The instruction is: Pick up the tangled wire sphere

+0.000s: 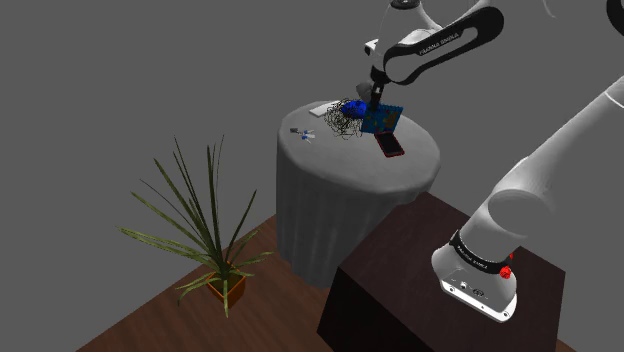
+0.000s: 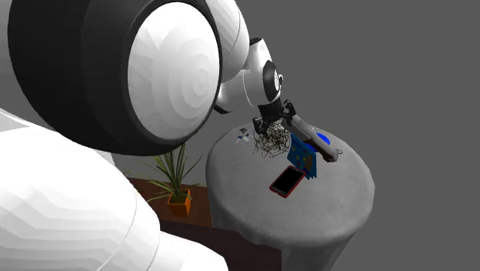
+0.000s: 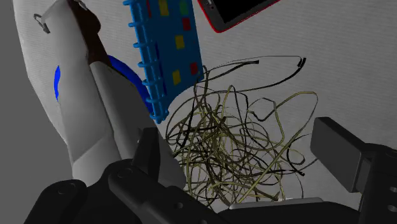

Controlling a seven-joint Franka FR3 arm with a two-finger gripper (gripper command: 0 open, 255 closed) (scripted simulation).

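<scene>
A round bench (image 1: pixel 330 205) draped in grey cloth carries a small clutter of things. The tangled wire sphere (image 3: pixel 236 143) rests on the bench top, toward the side far from the robot's stand. It lies just beside a blue pad (image 3: pixel 167 51) with a pegged edge. A red-rimmed phone (image 3: pixel 236 11) lies a little past the pad.

The black fingers (image 3: pixel 156 159) stand wide apart, one on each side of the sphere, with the tangle lying between them. Outer strands reach close to both fingers. Whether any strand touches cannot be told, and nothing is clasped.

The sphere is a loose ball of thin pale and dark wires, mostly empty space. It is probably very light and springy, and likely to squash inward as the fingers close. Single strands could slip aside or snag on the pad's pegs. The safest hold looks to be across the dense middle of the tangle, where many wires cross, rather than on a stray outer loop.

The sphere is close to round, so it has no real long axis. A few long loops bulge out toward the phone, and two loose wire ends point that way.
</scene>
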